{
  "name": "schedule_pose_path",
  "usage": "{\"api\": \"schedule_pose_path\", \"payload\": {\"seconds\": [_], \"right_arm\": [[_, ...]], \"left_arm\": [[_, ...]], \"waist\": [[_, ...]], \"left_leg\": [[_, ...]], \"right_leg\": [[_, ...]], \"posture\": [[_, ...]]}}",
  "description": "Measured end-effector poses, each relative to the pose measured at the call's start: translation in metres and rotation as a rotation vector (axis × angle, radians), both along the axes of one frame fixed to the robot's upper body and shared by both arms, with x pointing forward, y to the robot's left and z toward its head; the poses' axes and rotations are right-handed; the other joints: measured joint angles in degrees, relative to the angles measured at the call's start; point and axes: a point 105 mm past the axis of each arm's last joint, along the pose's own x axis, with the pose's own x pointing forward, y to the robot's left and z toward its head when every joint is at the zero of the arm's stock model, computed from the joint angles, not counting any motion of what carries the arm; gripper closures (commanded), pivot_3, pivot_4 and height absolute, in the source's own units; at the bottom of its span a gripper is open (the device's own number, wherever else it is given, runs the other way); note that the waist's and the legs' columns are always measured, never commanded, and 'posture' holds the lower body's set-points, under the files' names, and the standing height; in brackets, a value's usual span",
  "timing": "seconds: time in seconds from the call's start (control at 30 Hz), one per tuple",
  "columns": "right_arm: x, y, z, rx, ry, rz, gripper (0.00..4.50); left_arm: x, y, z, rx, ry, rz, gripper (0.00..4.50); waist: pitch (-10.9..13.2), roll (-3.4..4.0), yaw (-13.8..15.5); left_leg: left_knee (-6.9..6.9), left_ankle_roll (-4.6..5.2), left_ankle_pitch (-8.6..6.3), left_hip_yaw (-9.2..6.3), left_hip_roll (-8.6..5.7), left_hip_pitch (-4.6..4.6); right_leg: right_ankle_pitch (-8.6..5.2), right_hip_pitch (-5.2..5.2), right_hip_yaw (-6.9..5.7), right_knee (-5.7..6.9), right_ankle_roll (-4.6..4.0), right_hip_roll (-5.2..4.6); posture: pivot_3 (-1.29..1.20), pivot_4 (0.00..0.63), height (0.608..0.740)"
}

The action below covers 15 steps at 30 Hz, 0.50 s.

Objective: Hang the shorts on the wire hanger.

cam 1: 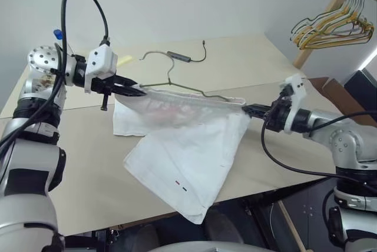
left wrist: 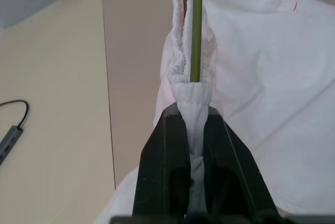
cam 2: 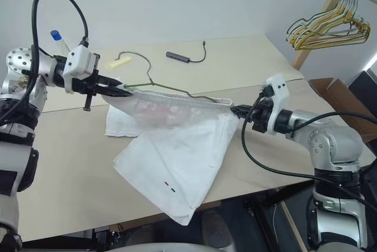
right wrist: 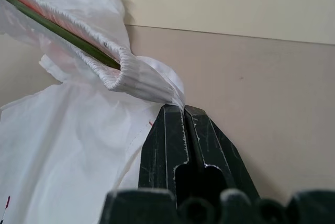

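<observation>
The white shorts [cam 1: 188,152] hang stretched by their waistband between my two grippers, above the beige table [cam 1: 82,169]; the legs droop onto the tabletop and over its front edge. The wire hanger [cam 1: 169,70] sits inside the waistband, and its hook rises above the cloth. My left gripper [cam 1: 139,90] is shut on the left end of the waistband, where the olive wire [left wrist: 197,25] runs along the gathered elastic up to the fingertips. On the other side, my right gripper [cam 1: 247,109] is shut on the right end of the waistband [right wrist: 141,80], just beyond the wire's corner [right wrist: 63,34].
A bunch of yellow and dark hangers [cam 1: 333,28] hangs on a wooden rack at the back right. A small grey hub with a cable [cam 1: 179,57] and a yellow scrap [cam 1: 124,60] lie on the far table. A cardboard box [cam 2: 339,96] stands off the right edge.
</observation>
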Motion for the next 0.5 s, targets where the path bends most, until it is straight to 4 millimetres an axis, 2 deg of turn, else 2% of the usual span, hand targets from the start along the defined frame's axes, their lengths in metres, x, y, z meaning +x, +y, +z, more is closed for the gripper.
{"api": "schedule_pose_path", "payload": {"seconds": [0.2,0.27,0.4,0.5], "right_arm": [[-0.014,0.012,0.012,-0.198,-0.089,0.118,4.46],[-0.013,0.024,0.026,-0.259,-0.145,0.171,4.46],[-0.009,0.052,0.067,-0.355,-0.296,0.265,4.46],[-0.007,0.069,0.073,-0.451,-0.335,0.323,4.46]], "left_arm": [[0.002,0.001,-0.005,0.032,-0.013,0.004,4.49],[0.002,-0.001,-0.004,0.026,-0.019,-0.001,4.49],[0.002,-0.01,0.001,0.009,-0.04,-0.033,4.49],[0.002,-0.014,0.003,0.002,-0.045,-0.045,4.49]], "waist": [[0.0,0.01,0.0],[0.0,0.03,-0.2],[0.1,0.09,-0.6],[0.1,0.1,-0.9]], "left_leg": [[0.0,0.0,0.0,0.01,-0.02,-0.04],[0.02,0.01,0.0,0.07,-0.02,-0.02],[-0.01,0.04,0.02,0.01,0.02,0.01],[0.0,0.04,0.02,0.0,0.0,-0.06]], "right_leg": [[-0.02,-0.03,0.01,-0.03,0.03,-0.02],[-0.02,-0.05,0.07,-0.02,0.03,-0.02],[-0.02,-0.05,0.08,0.04,0.03,0.03],[-0.02,-0.08,0.07,0.03,0.04,-0.01]], "posture": [[-0.21,0.0,0.74],[-0.21,0.0,0.74],[-0.21,0.0,0.74],[-0.21,0.0,0.74]]}}
